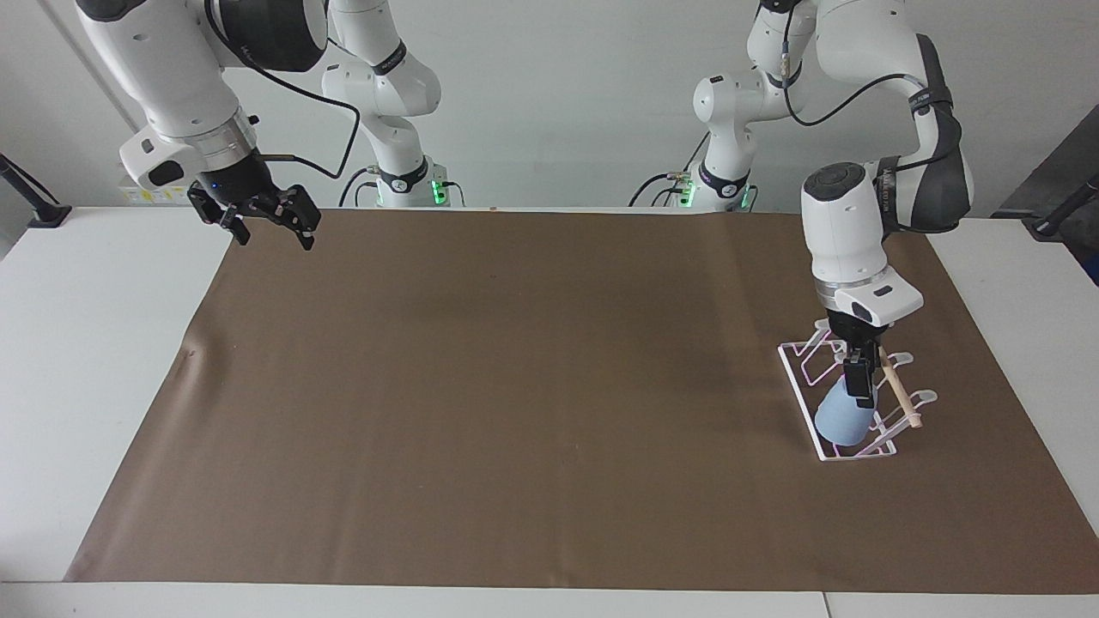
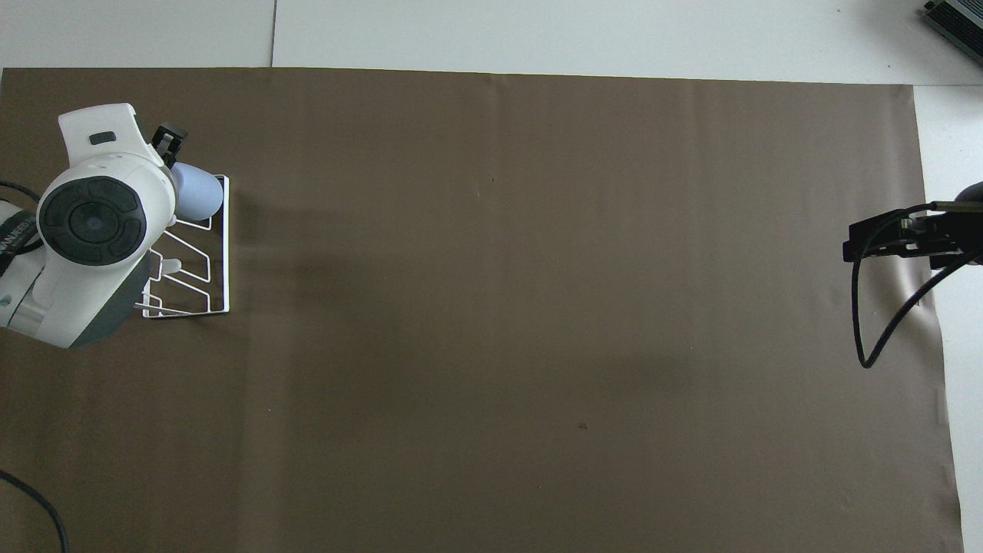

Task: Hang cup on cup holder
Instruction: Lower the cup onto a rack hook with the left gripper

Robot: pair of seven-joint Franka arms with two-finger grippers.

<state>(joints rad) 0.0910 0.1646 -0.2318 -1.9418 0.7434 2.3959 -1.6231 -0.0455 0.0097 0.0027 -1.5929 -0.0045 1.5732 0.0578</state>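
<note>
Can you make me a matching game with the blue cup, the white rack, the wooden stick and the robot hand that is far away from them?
Things:
1. cup
2. cup holder
3. wooden dowel
4. right gripper

Descriptions:
A. white wire, standing on the brown mat
B. light blue, leaning on the rack's prongs
C. waits in the air over the mat's side edge at the right arm's end
D. thin pale rod lying along the rack's top

Pairs: 1-B, 2-A, 3-D, 4-C
</note>
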